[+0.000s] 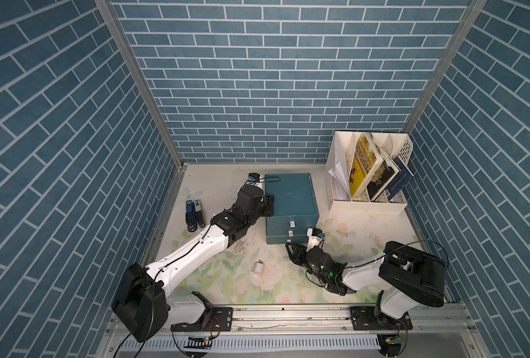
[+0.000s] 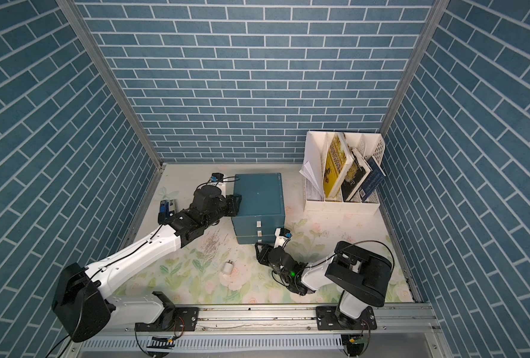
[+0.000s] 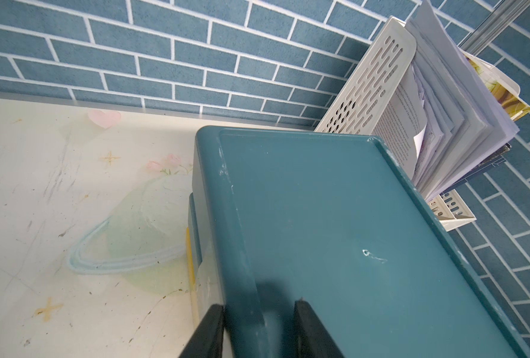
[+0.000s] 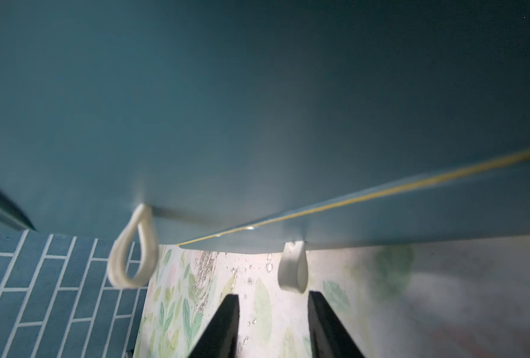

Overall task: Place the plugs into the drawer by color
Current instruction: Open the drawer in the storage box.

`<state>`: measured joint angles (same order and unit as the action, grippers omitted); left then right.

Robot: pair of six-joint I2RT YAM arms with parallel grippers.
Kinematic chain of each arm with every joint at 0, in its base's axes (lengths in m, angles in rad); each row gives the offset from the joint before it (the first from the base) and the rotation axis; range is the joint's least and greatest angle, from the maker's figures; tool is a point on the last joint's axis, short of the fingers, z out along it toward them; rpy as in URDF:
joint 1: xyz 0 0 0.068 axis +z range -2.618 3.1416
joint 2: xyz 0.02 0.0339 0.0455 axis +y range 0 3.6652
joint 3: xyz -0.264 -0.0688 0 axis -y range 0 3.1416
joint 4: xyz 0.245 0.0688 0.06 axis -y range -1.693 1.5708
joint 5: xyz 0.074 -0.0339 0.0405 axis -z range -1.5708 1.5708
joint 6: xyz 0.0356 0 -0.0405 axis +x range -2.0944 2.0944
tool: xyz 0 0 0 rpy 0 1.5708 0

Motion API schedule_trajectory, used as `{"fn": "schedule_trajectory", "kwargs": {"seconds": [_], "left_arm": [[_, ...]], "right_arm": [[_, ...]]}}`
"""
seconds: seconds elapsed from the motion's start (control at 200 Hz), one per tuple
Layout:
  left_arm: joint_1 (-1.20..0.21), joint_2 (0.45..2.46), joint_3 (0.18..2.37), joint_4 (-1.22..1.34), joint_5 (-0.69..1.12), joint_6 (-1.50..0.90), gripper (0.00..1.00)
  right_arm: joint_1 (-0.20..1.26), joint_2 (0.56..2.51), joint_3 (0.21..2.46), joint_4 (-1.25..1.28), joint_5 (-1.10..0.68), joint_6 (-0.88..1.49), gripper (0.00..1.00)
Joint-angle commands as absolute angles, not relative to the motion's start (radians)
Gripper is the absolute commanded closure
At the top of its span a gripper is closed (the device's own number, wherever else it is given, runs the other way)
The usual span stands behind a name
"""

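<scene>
A white plug (image 1: 259, 267) lies on the table (image 1: 220, 186), nearer its front edge than the right gripper's fingers and off to their left, between the two arms. The right arm looks the nearer one to it. No other plug shows.

The right gripper sits low with its forearm nearly level, pointing at the front of the drawer box (image 1: 290, 198). Its fingers stand apart with nothing between them. Straight ahead, just short of the fingertips, hangs the lowest tab (image 4: 291, 268), its loop sticking out toward the hand. A short push forward would likely bring it between the fingers.

Farther on and to the left, the left gripper (image 3: 259, 305) is clamped over the box's top rim at its side edge, seemingly steadying it.
</scene>
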<state>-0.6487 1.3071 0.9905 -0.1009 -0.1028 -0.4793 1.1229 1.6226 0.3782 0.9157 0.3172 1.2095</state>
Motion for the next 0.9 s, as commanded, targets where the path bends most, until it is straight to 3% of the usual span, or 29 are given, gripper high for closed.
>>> {"fn": "schedule_trajectory", "kwargs": {"seconds": [0.0, 0.225, 0.41, 0.62, 0.72, 0.89], "left_arm": [[-0.646, 1.335, 0.956, -0.209, -0.069, -0.452, 0.58], [-0.644, 1.333, 0.948, -0.211, -0.072, -0.447, 0.58], [-0.637, 1.325, 0.951, -0.218, -0.074, -0.439, 0.58], [-0.635, 1.321, 0.947, -0.222, -0.075, -0.438, 0.58], [-0.636, 1.318, 0.943, -0.219, -0.075, -0.440, 0.58], [-0.635, 1.316, 0.940, -0.221, -0.074, -0.439, 0.58]], "right_arm": [[1.102, 1.648, 0.405, 0.963, 0.302, 1.238, 0.62], [1.080, 1.662, 0.405, 0.981, 0.298, 1.244, 0.65], [1.063, 1.676, 0.405, 0.994, 0.298, 1.253, 0.59], [1.048, 1.693, 0.413, 1.000, 0.285, 1.246, 0.60], [1.040, 1.701, 0.420, 1.004, 0.278, 1.228, 0.68], [1.035, 1.700, 0.420, 0.997, 0.282, 1.199, 0.92]]}}
